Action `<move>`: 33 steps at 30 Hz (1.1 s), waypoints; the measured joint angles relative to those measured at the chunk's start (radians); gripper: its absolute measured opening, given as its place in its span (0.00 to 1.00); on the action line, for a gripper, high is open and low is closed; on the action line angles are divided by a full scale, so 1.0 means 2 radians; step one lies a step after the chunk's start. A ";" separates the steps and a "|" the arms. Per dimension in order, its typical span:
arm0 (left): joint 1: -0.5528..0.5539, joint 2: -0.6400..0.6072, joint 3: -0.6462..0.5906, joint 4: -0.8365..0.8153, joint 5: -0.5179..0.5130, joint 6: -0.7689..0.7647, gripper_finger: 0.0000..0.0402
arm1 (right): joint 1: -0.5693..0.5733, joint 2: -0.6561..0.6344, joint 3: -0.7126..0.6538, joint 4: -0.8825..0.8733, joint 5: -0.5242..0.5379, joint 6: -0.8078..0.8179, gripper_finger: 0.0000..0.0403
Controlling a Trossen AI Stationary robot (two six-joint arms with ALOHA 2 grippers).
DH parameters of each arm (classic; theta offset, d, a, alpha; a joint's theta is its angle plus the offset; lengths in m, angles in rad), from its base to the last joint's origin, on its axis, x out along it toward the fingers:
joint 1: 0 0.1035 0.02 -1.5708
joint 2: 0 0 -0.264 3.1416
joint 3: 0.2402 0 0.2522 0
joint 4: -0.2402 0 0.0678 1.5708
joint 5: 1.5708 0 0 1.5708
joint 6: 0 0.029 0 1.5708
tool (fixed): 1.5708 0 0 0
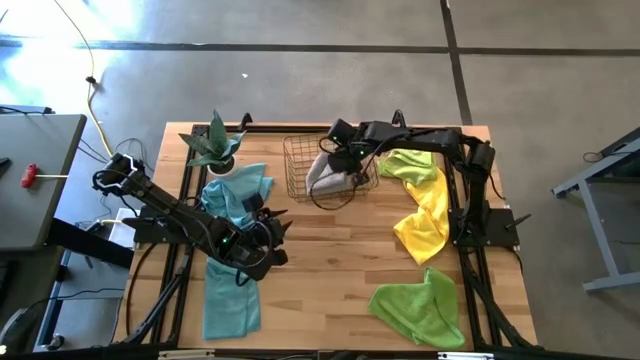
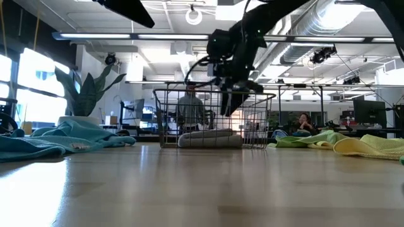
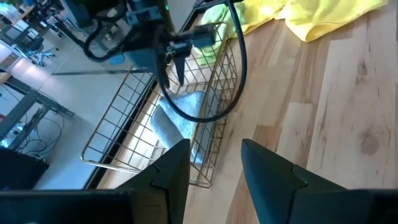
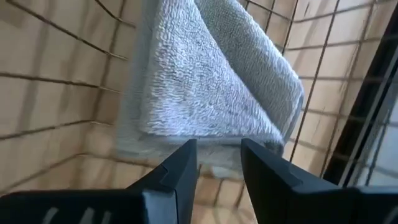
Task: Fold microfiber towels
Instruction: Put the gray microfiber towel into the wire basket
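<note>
A folded grey towel (image 4: pixel 211 68) lies in the wire basket (image 1: pixel 292 165) at the table's far middle, low on the basket's floor. My right gripper (image 4: pixel 217 146) hangs open just above it inside the basket's rim, pointing steeply down, with nothing between its fingers. My left gripper (image 3: pixel 214 146) stands open and empty above the table's left middle (image 1: pixel 280 235), facing the basket. Teal towels (image 1: pixel 235 195) lie crumpled beneath the left arm. A yellow towel (image 1: pixel 425 220) and lime green towels (image 1: pixel 420 305) lie on the right.
A spiky potted plant (image 1: pixel 215 145) stands at the far left beside the basket. A second lime green towel (image 1: pixel 410 165) lies by the basket's right side under the right arm. Bare wood (image 1: pixel 330 270) stretches across the table's near middle.
</note>
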 joint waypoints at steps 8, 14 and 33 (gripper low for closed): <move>0.001 -0.016 0.001 -0.012 -0.013 -0.005 0.33 | -0.036 0.000 0.042 -0.067 -0.141 0.056 0.29; 0.001 -0.062 0.000 -0.039 -0.011 -0.023 0.33 | -0.064 0.001 0.042 -0.055 -0.183 0.145 0.29; 0.001 -0.136 0.000 -0.062 0.020 -0.025 0.33 | -0.062 0.034 0.043 -0.036 -0.136 0.592 0.34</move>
